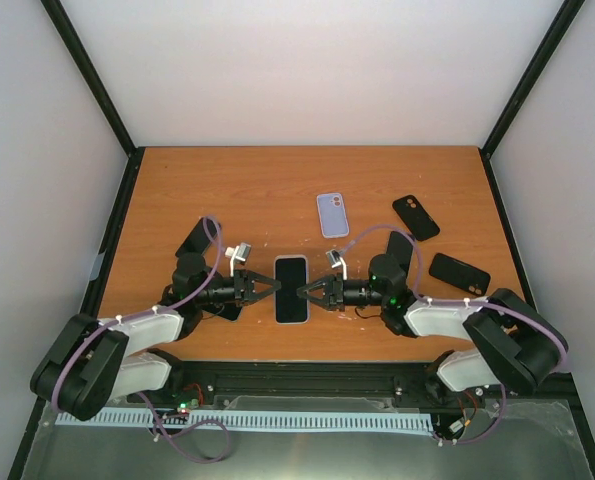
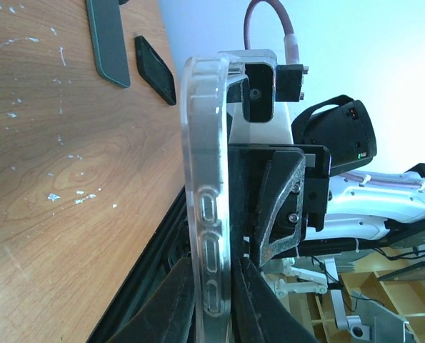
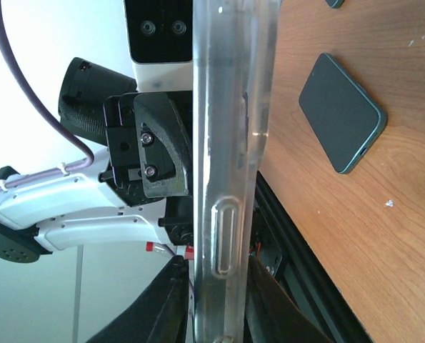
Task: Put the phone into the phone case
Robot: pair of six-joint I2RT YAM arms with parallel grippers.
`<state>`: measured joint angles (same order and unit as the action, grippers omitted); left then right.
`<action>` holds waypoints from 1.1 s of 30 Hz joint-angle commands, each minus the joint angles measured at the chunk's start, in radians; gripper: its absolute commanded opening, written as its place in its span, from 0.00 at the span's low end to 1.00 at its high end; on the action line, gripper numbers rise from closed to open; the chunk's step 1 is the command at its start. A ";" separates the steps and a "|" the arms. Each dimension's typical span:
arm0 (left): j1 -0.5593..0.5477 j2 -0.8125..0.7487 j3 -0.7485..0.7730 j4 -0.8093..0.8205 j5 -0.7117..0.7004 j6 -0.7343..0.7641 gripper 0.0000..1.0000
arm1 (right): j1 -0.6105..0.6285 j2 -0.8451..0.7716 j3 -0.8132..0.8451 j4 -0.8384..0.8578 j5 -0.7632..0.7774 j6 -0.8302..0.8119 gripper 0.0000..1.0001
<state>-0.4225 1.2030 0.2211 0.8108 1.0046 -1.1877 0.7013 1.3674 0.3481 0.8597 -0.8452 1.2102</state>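
The left claw [image 1: 268, 290] is clamped on the case's [image 2: 208, 214] near edge, bracing it. Phone [image 1: 291, 288] looks seated inside, mid-table between the arms. The right claw [image 1: 311, 291] flanks the opposite edge, touching; can't tell if gripping. Probably pinching the rims home.

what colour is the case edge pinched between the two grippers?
Clear, see-through case; right wrist view shows it best.

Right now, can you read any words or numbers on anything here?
None can be read.
No words, numbers or logos show on the clear case, the lilac piece, the far black piece, the near black piece or the table.
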 commanded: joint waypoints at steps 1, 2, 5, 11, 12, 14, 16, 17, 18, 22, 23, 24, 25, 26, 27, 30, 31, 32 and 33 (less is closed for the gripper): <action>0.001 -0.015 0.009 -0.044 -0.024 0.015 0.14 | -0.002 0.024 0.001 0.118 0.007 0.033 0.21; 0.002 -0.016 0.015 -0.070 -0.026 0.019 0.14 | -0.002 0.034 0.000 0.128 0.009 0.044 0.21; 0.001 -0.022 0.024 -0.108 -0.026 0.024 0.14 | -0.002 0.067 -0.006 0.178 0.019 0.093 0.21; 0.001 -0.069 0.014 -0.159 -0.104 -0.026 0.14 | 0.002 0.117 -0.036 0.276 0.055 0.151 0.35; 0.001 -0.075 0.008 -0.154 -0.120 -0.045 0.14 | 0.006 0.117 -0.043 0.275 0.068 0.151 0.39; 0.002 -0.082 -0.001 -0.132 -0.150 -0.090 0.14 | 0.021 0.116 -0.046 0.259 0.089 0.144 0.48; 0.002 -0.083 -0.001 -0.123 -0.179 -0.114 0.14 | 0.045 0.116 -0.040 0.247 0.109 0.137 0.53; 0.001 -0.082 -0.005 -0.109 -0.190 -0.126 0.14 | 0.057 0.118 -0.038 0.242 0.118 0.136 0.54; 0.001 -0.081 -0.011 -0.092 -0.200 -0.141 0.14 | 0.070 0.120 -0.037 0.243 0.129 0.137 0.55; 0.001 -0.087 -0.036 -0.022 -0.252 -0.205 0.14 | 0.102 0.121 -0.066 0.301 0.209 0.178 0.55; 0.001 -0.090 -0.040 -0.011 -0.264 -0.214 0.14 | 0.107 0.119 -0.070 0.307 0.225 0.183 0.55; 0.001 -0.092 -0.038 -0.008 -0.270 -0.218 0.14 | 0.113 0.118 -0.070 0.299 0.236 0.183 0.55; 0.002 -0.091 -0.034 -0.012 -0.272 -0.218 0.14 | 0.117 0.117 -0.064 0.287 0.242 0.179 0.54; 0.002 -0.088 -0.026 -0.020 -0.270 -0.212 0.14 | 0.118 0.117 -0.060 0.276 0.246 0.176 0.51; 0.002 -0.085 -0.018 -0.031 -0.265 -0.204 0.14 | 0.118 0.119 -0.058 0.274 0.252 0.175 0.47; 0.001 -0.073 -0.013 -0.031 -0.241 -0.196 0.14 | 0.118 0.125 -0.052 0.271 0.267 0.186 0.35; 0.001 -0.073 -0.015 -0.031 -0.236 -0.197 0.14 | 0.118 0.130 -0.047 0.274 0.268 0.192 0.31; 0.001 -0.075 -0.018 -0.033 -0.231 -0.197 0.14 | 0.118 0.133 -0.045 0.277 0.270 0.199 0.27; 0.002 -0.077 -0.018 -0.037 -0.226 -0.196 0.15 | 0.118 0.135 -0.043 0.281 0.275 0.206 0.24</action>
<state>-0.4225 1.1339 0.1822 0.7223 0.7673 -1.3739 0.8139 1.4937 0.2871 1.0882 -0.6067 1.4021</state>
